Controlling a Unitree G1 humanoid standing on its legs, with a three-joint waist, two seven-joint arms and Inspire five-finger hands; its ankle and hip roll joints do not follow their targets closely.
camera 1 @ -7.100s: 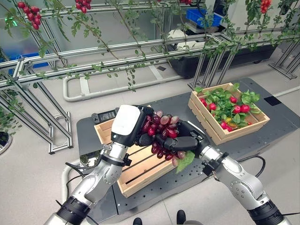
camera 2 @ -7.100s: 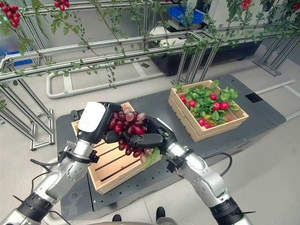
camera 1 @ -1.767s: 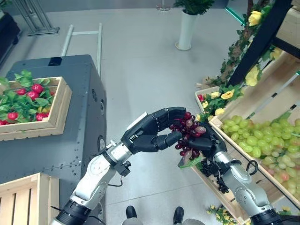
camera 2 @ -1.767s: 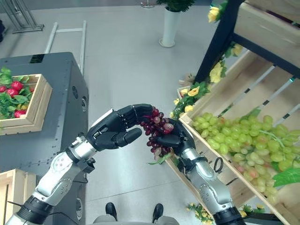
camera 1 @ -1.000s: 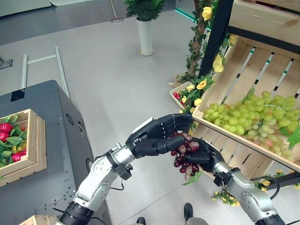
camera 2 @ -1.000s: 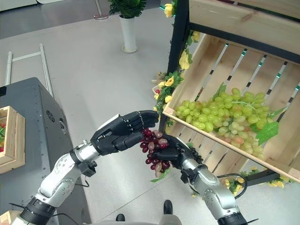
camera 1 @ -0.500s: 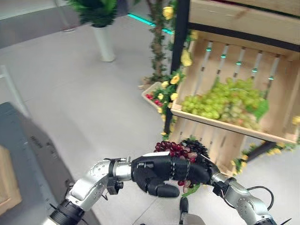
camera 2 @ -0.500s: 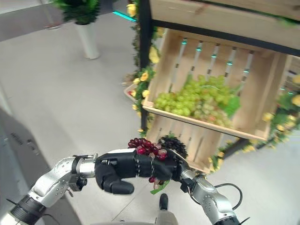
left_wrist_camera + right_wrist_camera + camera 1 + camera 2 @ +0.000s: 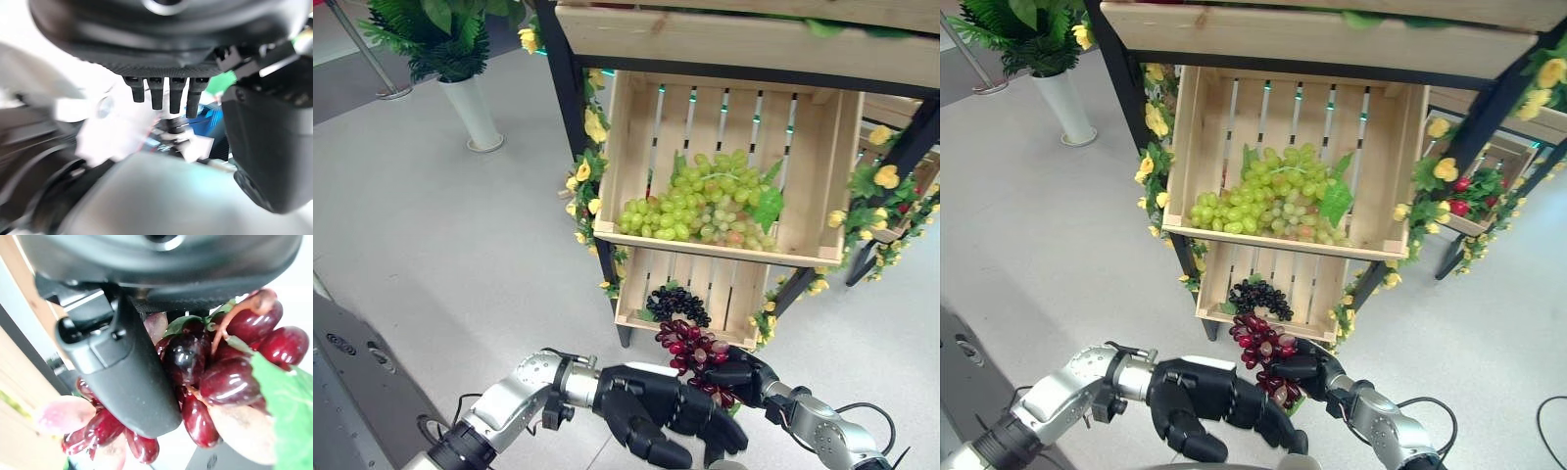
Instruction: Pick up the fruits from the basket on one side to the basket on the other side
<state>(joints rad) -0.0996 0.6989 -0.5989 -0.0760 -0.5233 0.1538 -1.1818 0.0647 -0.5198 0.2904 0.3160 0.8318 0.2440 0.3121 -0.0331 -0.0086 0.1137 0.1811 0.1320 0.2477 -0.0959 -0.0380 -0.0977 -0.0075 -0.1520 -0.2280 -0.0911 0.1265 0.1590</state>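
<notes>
The right hand (image 9: 742,375) holds a bunch of red grapes (image 9: 693,350). Its fingers (image 9: 128,377) and thumb are curled round the bunch, and the right wrist view shows the grapes tucked tight in the palm. The left hand (image 9: 651,406) sits just to the left of the bunch, low and near. Its fingers (image 9: 646,443) are loose and a bit bent, and they hold nothing.

Close ahead stands a rack with wooden crates. The middle crate (image 9: 822,176) holds green grapes (image 9: 700,208). The lower crate (image 9: 636,294) holds a small bunch of dark grapes (image 9: 677,304). The red bunch hangs in the air just in front of the lower crate, not yet in it.

What could go wrong? The bunch is lumpy and floppy, and some grapes hang out past the hand. I think a few could pop off or the whole bunch could slip if the hand opens too soon, and then it drops on the floor (image 9: 440,225). The lower crate sits under the middle one, so the gap looks tight. The hand could bump the wooden edge going in. The left hand is very close, so it could knock the bunch too.
</notes>
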